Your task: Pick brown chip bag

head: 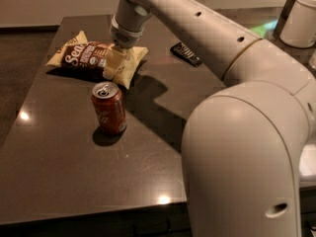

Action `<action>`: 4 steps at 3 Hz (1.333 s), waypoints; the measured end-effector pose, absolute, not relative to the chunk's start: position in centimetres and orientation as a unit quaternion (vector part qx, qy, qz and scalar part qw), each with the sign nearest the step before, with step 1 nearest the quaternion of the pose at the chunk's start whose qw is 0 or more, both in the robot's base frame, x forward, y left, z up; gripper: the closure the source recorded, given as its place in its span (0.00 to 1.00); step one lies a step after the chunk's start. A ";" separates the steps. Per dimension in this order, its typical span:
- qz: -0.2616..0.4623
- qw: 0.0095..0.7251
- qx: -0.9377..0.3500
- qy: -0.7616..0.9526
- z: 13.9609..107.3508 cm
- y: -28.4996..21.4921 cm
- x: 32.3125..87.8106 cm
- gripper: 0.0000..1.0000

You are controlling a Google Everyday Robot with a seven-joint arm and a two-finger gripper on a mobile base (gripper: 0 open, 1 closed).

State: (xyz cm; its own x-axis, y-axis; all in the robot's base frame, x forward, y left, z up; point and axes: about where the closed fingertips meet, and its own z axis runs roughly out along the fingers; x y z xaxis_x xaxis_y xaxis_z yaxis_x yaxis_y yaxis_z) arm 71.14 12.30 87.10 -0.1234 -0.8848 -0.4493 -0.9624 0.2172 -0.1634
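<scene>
Gripper (115,64) rests on the brown chip bag (81,56), on its right half; whether it grips the bag cannot be told. A red soda can (109,107) stands nearby.

The gripper (114,64) is seen pressed on the right half of the brown chip bag (81,56), which is laid near the tabletop's (59,172) far left corner. A red soda can (109,107) is stood just nearer.

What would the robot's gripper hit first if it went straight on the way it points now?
Probably the brown chip bag: the gripper points down at the bag's right half, at or just above it, though depth is hard to judge.
</scene>
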 end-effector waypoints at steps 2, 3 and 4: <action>0.083 0.225 -0.629 0.740 87.3 12.1 71.1 0.65; 0.092 0.236 -0.630 0.734 89.3 11.0 71.0 0.88; 0.106 0.255 -0.637 0.719 92.3 9.2 70.4 1.00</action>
State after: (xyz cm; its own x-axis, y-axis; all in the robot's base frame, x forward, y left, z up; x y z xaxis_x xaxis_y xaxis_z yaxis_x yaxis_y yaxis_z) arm 70.42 9.25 92.29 -0.0577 -0.8628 -0.5023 -0.9711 0.1653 -0.1724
